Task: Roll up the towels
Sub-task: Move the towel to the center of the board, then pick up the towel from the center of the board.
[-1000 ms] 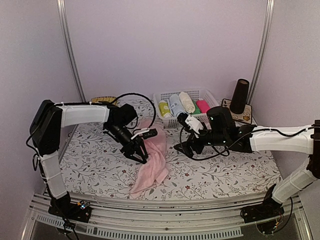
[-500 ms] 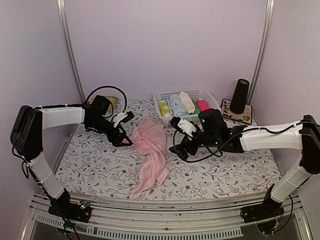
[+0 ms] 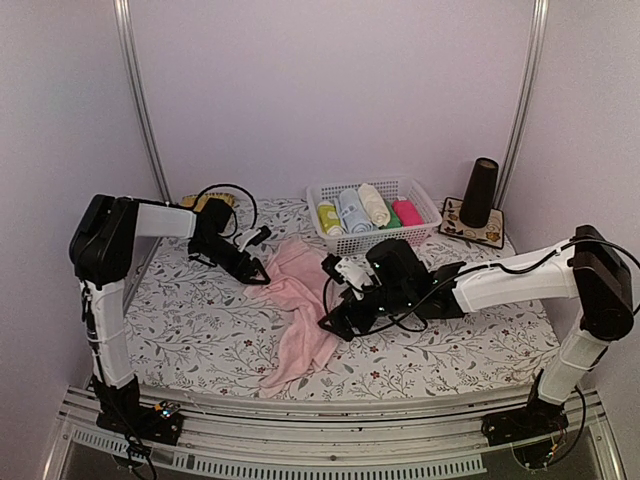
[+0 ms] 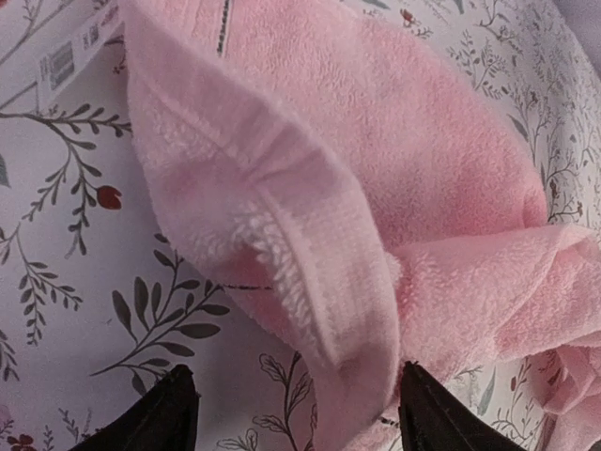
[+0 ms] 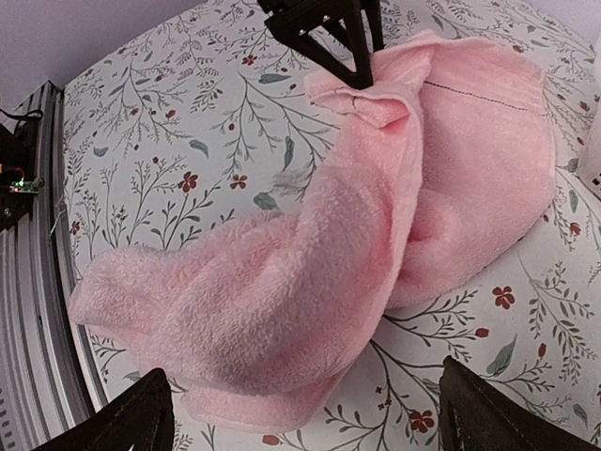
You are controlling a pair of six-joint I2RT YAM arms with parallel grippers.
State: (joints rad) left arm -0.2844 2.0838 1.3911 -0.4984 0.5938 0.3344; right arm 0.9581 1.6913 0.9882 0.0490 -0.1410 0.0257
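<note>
Floral-print worktop (image 3: 450, 350) under pale lilac walls, and the pink towel (image 3: 300, 310) lay unrolled and rumpled right in the middle of it, running from the back centre down toward the near edge. Over at its far left corner sat the left hand (image 3: 255, 268), low to the cloth. From the left wrist camera, its 2 dark fingers (image 4: 169, 413) stood apart with a folded hem of the towel lying between them, and the cloth filled only part of the gap, so nothing was pinched. The white basket's edge showed beyond the towel.

On the other side, the right hand (image 3: 335, 322) hung just beside the towel's right edge. The right wrist view showed its fingers spread wide, 1 in each bottom corner, with the bunched pink folds below them and not gripped.

At the back, a white basket (image 3: 420, 185) held the rolls side by side: the yellow-green roll (image 3: 327, 217), the light blue roll (image 3: 350, 210), then the cream towel (image 3: 374, 203), rolled up, and the magenta roll (image 3: 406, 212). Right of the basket, a dark tapered cup (image 3: 480, 192) stood upright on a patterned mat (image 3: 492, 235).
</note>
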